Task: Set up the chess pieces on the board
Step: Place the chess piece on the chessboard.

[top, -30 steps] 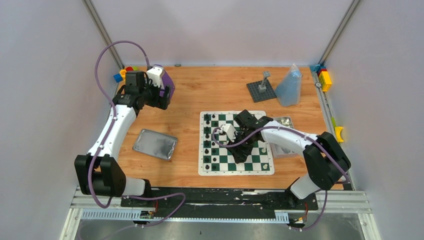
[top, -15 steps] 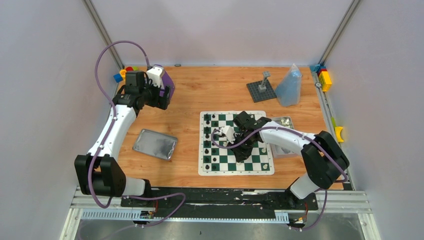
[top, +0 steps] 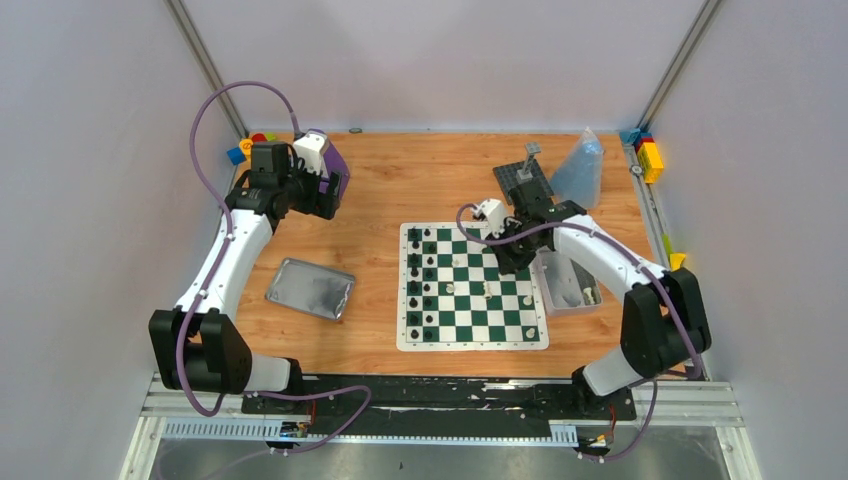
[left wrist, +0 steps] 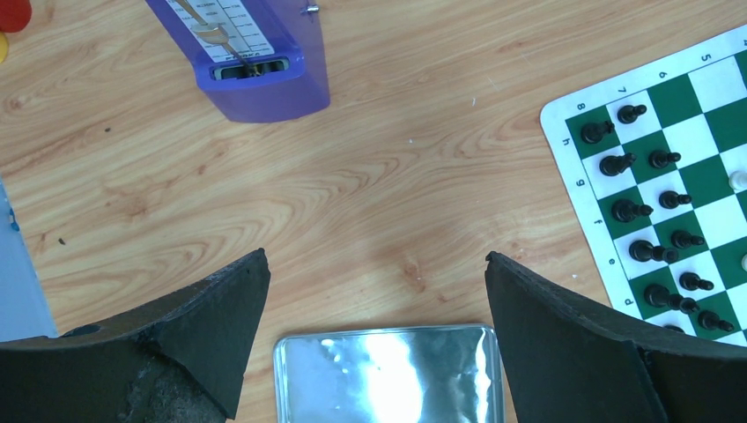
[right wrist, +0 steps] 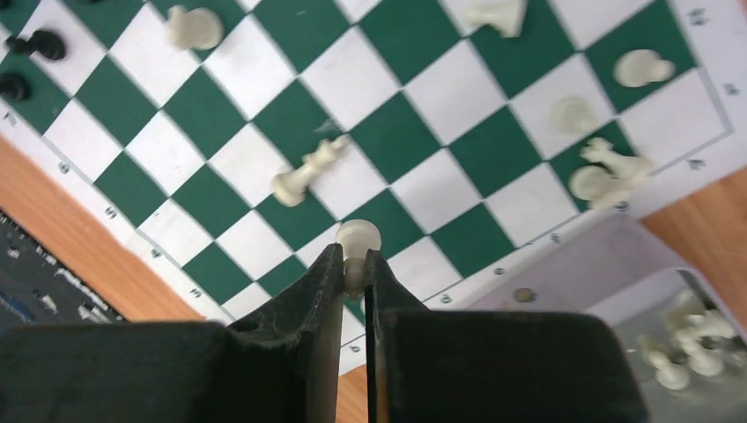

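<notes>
Pawn [right wrist: 358, 236], white, is clenched in the right pincer [right wrist: 352, 264], head poking past the tips, straight over the board's [right wrist: 264, 70] edge squares. Left pincer [left wrist: 374, 273] gapes empty over the desk [left wrist: 396, 132], well apart.

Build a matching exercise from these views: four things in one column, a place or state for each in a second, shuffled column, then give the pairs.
Things
1. white pawn
2. black pieces
3. silver metal tin
4. left gripper

Places or states
A. open, holding nothing
B. standing in two rows along one edge of the board
C. pinched in the right gripper
D. flat on the wooden table, off the board

Pairs: 1-C, 2-B, 3-D, 4-A
</notes>
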Available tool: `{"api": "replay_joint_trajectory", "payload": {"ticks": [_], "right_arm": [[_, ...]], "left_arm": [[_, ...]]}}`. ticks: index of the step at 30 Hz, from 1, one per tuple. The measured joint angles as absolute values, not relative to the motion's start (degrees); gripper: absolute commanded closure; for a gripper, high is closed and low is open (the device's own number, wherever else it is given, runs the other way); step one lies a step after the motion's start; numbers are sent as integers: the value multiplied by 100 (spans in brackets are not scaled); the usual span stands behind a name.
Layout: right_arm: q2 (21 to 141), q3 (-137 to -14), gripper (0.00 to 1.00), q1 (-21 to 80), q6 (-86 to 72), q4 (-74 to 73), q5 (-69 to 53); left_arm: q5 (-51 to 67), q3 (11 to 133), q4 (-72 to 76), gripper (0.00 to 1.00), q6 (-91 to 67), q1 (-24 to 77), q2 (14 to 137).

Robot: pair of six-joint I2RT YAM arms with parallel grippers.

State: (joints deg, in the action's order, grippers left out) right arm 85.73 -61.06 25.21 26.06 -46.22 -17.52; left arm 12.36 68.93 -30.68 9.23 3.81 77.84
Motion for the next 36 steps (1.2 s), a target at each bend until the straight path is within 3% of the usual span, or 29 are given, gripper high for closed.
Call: {"api": "replay_joint_trajectory", "payload": {"ticks": [15, 36], "right_arm": [[10175, -7164, 100, 1732, 2606, -4556, -1170], [10464, -7229, 96, 1452, 2714, -4504, -947]], "left_arm": [[1238, 6893, -3068, 0, 926, 377, 7784], [1238, 6893, -3065, 0, 932, 377, 7784]]}}
